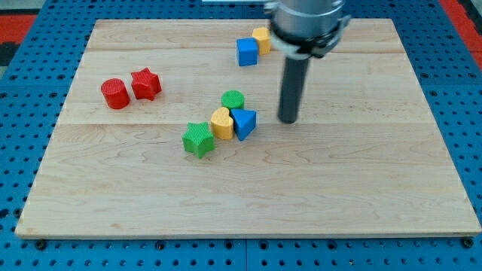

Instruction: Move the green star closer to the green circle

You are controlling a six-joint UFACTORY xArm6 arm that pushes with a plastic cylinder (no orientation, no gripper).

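- eight blocks on a pale wooden board (361,196), laid over a blue pegboard surface (22,90).
- no jaws on this arm, just a dark rod; so nothing to tell of open or closed.
- my tip (288,120) down on the board, to the view's right of the middle cluster, near the blue triangle (243,123) but apart from it, with bare wood showing between.
- green star (198,139) at the cluster's lower left end, touching or just beside the yellow heart (222,123); cannot tell which.
- green circle (233,99) at the cluster's top, just above the yellow heart and the blue triangle, seemingly touching both.
- yellow heart wedged between green star on the view's left and blue triangle on the view's right.
- green star and green circle near each other yet not touching, the yellow heart partly between them.
- red cylinder (115,93) and red star (146,83) side by side toward the view's left, close together, well apart from the cluster.
- blue cube (247,52) and a yellow block (261,38) together near the view's top, the yellow one partly hidden behind the arm's grey housing (309,22), its shape unclear.
- tip well apart from both red blocks and from the top pair.
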